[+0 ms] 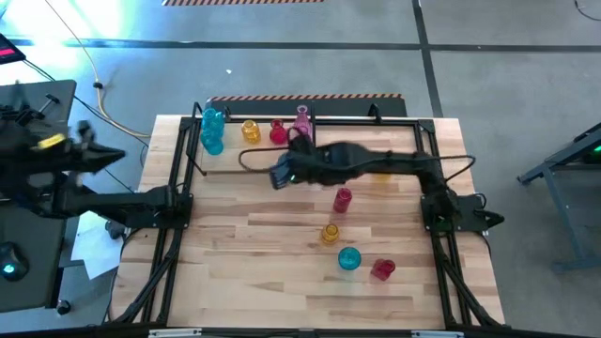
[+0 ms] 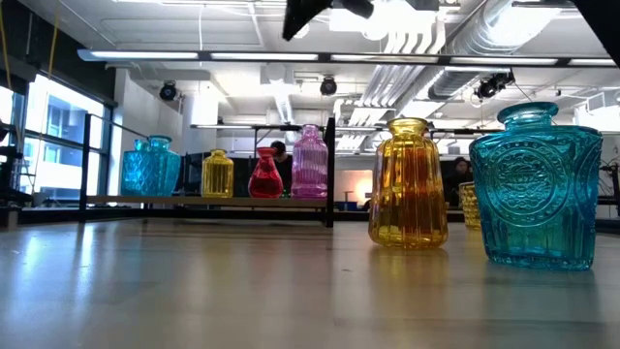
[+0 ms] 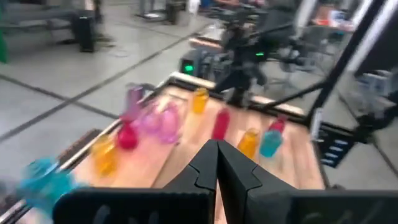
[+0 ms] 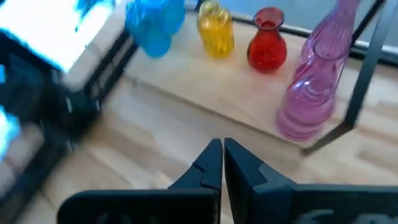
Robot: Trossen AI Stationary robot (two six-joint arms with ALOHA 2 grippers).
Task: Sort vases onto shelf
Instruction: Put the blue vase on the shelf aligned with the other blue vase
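The shelf [image 1: 208, 165], black rods over a pale plank [image 4: 205, 106], stands at the table's far edge. On it, left to right, stand cyan [image 1: 213, 131], yellow [image 1: 250, 130], red [image 1: 278, 131] and pink [image 1: 301, 120] vases, each on its base. The right wrist view shows the same row, with the pink vase [image 4: 314, 87] beside an upright rod. My right gripper [image 4: 222, 163] is shut and empty, hovering just in front of the shelf's right end [image 1: 282, 175]. My left gripper [image 3: 217, 165] is shut and empty, held off the table's left side [image 1: 103, 155].
Loose vases stand on the table's right half: a dark pink one [image 1: 343, 199], an amber one [image 1: 330, 233], a cyan one [image 1: 348, 259] and a red one [image 1: 382, 269]. In the low view the amber [image 2: 408, 184] and cyan [image 2: 538, 186] vases are nearest. Black frame rails run along the table's sides.
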